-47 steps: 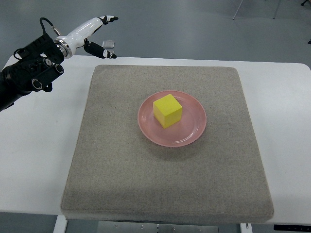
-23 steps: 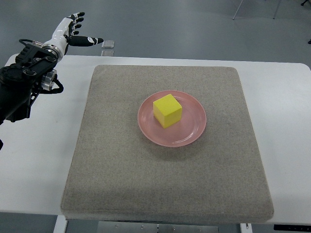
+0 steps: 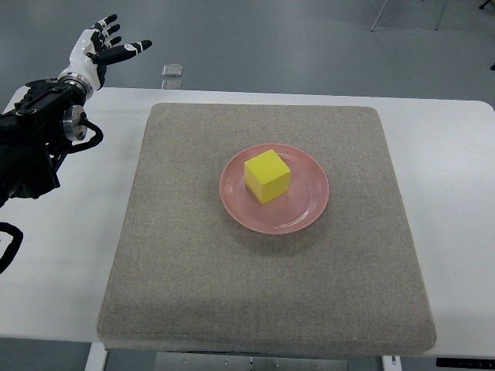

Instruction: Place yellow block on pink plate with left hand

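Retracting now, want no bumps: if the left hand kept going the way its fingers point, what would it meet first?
Nothing visible: the left hand, fingers spread, points up-right past the table's far edge over bare floor. The small grey object looks below that line; depth unclear.

Bright, even overhead light; soft shadows, no glare, sharp pic throughout.

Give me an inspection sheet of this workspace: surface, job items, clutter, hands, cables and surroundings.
Surface: white table covered by a grey mat, lying flat.
Job's things: yellow block sits on the pink plate, at mat centre.
Clutter: small grey object at the table's far edge.
Hands: left hand raised at the far left corner, fingers spread, holding nothing; right hand not in view.
Cables: black cable loops on the left arm.
Surroundings: grey floor; chair legs at top right.
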### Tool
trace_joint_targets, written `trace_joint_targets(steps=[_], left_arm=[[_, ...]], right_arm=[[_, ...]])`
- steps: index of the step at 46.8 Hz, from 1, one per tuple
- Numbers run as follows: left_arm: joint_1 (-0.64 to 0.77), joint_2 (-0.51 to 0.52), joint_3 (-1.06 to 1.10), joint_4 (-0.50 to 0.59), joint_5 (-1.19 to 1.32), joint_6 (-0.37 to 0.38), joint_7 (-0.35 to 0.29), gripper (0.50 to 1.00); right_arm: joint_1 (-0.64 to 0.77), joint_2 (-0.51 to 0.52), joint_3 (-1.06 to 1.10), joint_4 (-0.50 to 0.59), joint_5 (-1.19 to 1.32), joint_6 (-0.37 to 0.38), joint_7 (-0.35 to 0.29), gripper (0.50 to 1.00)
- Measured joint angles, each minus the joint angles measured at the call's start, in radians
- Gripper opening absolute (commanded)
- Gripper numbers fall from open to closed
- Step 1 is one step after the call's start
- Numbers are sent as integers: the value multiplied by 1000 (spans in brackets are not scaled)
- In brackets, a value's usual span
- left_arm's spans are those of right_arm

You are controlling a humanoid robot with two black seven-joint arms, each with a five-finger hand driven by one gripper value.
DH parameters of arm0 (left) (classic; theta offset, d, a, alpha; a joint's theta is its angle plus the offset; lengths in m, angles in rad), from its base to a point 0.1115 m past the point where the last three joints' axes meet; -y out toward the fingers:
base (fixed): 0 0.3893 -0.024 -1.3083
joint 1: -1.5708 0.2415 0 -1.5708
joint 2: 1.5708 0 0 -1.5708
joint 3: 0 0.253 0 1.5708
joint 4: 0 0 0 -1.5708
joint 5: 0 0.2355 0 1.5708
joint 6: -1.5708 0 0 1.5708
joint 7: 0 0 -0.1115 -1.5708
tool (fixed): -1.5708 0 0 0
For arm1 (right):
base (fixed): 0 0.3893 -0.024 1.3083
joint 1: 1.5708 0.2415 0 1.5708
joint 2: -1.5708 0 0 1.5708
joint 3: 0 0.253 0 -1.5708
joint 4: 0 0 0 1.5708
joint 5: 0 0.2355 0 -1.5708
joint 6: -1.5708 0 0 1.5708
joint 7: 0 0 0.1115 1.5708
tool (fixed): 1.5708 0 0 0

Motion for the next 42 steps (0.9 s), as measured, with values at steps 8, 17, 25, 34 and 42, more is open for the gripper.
trace_joint_targets(steps=[8, 17, 25, 34, 42], left_arm=[[2, -7, -13, 1, -136, -20, 29, 973], [15, -7, -32, 11, -228, -181, 18, 973], [23, -7, -72, 32, -247, -253, 13, 975], [22, -8, -66, 32, -236, -252, 0, 990], [20, -9, -64, 29, -235, -252, -2, 992]], right_arm=[[0, 0, 0, 0, 0, 0, 0, 924], [0, 0, 0, 0, 0, 0, 0, 924], [0, 0, 0, 0, 0, 0, 0, 924], [0, 0, 0, 0, 0, 0, 0, 924], [0, 0, 0, 0, 0, 0, 0, 924]])
